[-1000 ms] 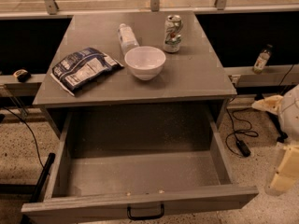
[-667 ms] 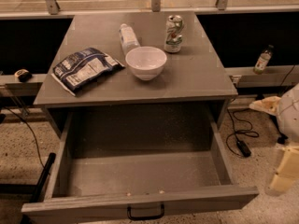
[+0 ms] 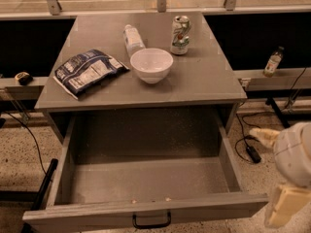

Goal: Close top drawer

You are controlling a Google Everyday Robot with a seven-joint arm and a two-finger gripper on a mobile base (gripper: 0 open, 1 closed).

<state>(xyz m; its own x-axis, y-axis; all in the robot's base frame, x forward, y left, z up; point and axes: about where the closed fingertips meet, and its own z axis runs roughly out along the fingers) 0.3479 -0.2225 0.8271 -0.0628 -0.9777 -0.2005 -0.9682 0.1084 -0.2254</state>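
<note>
The top drawer (image 3: 146, 178) is pulled far out of the grey cabinet, and its deep grey inside holds nothing but a few crumbs. Its flat front panel (image 3: 97, 217) runs along the bottom edge of the camera view, with a small black bar handle (image 3: 151, 221) at its centre. My gripper (image 3: 290, 171), white and cream, is at the lower right, just outside the drawer's right front corner and apart from it. It holds nothing that I can see.
On the cabinet top (image 3: 204, 81) are a blue chip bag (image 3: 87, 72), a white bowl (image 3: 151, 64), a lying plastic bottle (image 3: 132, 39) and a soda can (image 3: 180, 35). A small bottle (image 3: 273, 62) stands on a ledge at right. Cables (image 3: 245, 147) lie on the floor.
</note>
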